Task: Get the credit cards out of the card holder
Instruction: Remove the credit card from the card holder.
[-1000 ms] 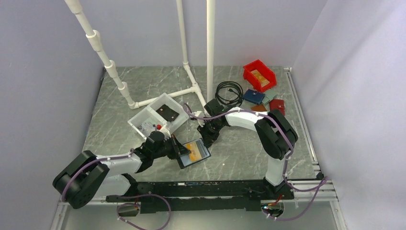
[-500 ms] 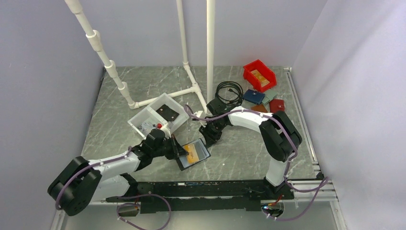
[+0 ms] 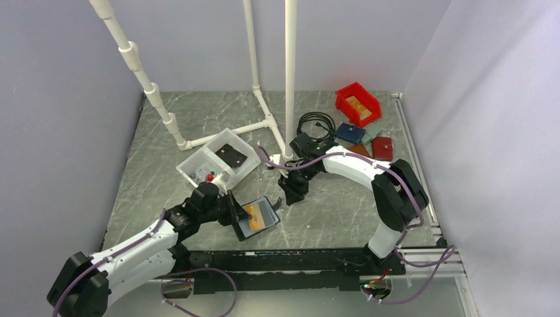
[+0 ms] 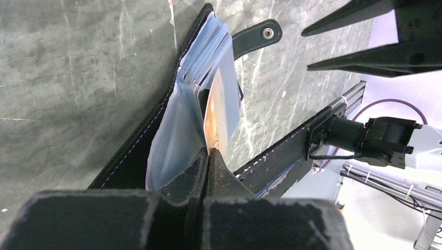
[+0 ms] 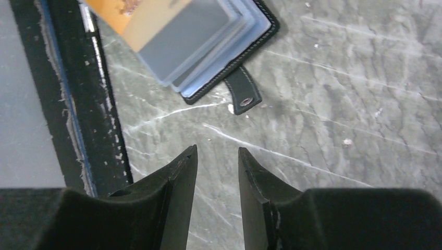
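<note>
Pinching the gold-tan plastic credit card [image 4: 220, 112] to slide it from the open black folding card holder [image 3: 264, 218] near the grey table's [image 3: 330, 211] near edge, the left gripper [image 4: 208, 156] clamps tight, the right gripper [image 5: 216, 153] part-open, empty.

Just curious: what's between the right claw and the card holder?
In the right wrist view, only bare table and the snap strap of the card holder.

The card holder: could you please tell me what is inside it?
Inside the card holder lie pale blue clear sleeves and a gold card, sticking out, pinched by the left gripper. Whether other sleeves hold more cards is hidden.
</note>
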Robot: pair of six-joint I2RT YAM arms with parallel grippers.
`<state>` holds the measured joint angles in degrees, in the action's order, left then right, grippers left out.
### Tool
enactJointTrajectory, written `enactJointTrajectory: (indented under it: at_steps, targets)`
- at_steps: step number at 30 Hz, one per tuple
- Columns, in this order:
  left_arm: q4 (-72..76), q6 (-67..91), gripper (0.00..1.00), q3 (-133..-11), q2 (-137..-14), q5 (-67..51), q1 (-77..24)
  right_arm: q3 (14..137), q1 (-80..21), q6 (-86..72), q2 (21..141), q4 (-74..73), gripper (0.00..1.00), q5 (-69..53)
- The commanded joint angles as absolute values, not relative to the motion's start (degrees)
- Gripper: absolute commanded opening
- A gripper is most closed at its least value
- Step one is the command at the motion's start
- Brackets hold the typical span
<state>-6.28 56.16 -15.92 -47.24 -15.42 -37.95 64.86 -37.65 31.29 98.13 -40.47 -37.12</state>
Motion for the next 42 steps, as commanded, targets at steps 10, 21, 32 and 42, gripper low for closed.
enactJointTrajectory:
  at_steps: [10, 21, 32, 42]
  targets:
    - [8.31, 55.37, 0.0, -15.38, -62.98, -21.85, -37.42, 62.32, -40.04, 35.66, 92.75, -39.08, 0.36, -49.54]
    - [15.65, 54.92, 0.0, -18.3, -73.11, -24.68, -37.35, 63.5, -46.1, 26.89, 101.96, -33.69, 0.32, -39.31]
    - [8.58, 54.17, 0.0, -17.3, -68.02, -23.17, -37.18, 64.33, -46.32, 25.11, 104.18, -33.36, 0.31, -38.27]
    - [-2.97, 53.88, 0.0, -18.01, -61.8, -20.78, -37.13, 64.42, -46.34, 21.42, 106.25, -31.44, 0.24, -31.01]
